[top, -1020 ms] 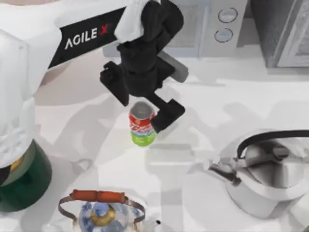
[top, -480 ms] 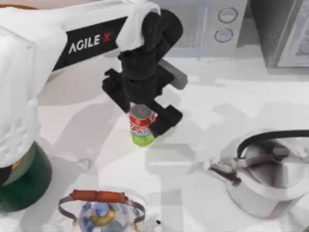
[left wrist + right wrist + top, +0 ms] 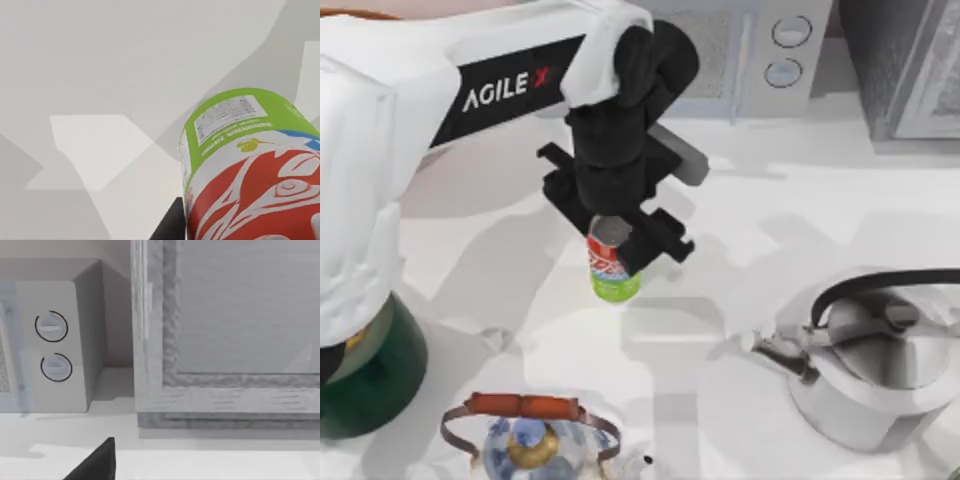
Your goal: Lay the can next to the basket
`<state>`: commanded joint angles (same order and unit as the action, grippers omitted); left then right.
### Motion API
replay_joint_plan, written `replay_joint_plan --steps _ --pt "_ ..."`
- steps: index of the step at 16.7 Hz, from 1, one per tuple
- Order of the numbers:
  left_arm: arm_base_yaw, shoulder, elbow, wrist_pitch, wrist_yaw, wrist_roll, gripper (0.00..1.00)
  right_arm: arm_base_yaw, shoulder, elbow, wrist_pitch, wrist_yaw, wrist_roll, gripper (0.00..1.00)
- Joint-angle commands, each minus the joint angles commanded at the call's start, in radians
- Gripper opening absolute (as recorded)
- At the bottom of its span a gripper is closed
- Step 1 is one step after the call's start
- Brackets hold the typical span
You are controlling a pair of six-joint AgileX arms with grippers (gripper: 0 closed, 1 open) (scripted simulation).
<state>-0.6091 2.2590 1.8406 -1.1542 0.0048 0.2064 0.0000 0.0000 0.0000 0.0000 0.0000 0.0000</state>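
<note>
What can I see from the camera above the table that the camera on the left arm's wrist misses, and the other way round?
From above: the left gripper closing in around the can's top, a steel kettle at the right, a blue-and-white teapot at the near edge, a dark green vessel at the left and a microwave at the back. From the left wrist: the printed label panel on the can's green part. Both share the can, its red and green bands, and the white table.

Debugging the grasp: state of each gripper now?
Left gripper: around the can, grip cannot be told.
Right gripper: cannot be told.
</note>
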Motion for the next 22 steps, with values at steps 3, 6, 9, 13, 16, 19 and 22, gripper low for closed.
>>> replay_joint_plan --steps 3,6,9,13,16,19,22 --pt "0.0 0.0 0.0 0.0 0.0 0.0 0.0 0.0 0.0 0.0 0.0 0.0 0.0 1.0" --pt "0.0 0.0 0.0 0.0 0.0 0.0 0.0 0.0 0.0 0.0 0.0 0.0 0.0 1.0" --pt "0.0 0.0 0.0 0.0 0.0 0.0 0.0 0.0 0.0 0.0 0.0 0.0 0.0 1.0" --pt "0.011 -0.014 -0.006 -0.005 0.006 0.008 0.0 0.0 0.0 0.0 0.0 0.0 0.0 1.0" --pt "0.098 -0.081 -0.046 -0.037 0.032 0.045 0.0 0.0 0.0 0.0 0.0 0.0 0.0 1.0" --pt "0.266 -0.169 -0.1 -0.069 0.059 0.091 0.0 0.0 0.0 0.0 0.0 0.0 0.0 1.0" --pt "0.488 -0.249 -0.147 -0.079 0.064 0.138 0.0 0.0 0.0 0.0 0.0 0.0 0.0 1.0"
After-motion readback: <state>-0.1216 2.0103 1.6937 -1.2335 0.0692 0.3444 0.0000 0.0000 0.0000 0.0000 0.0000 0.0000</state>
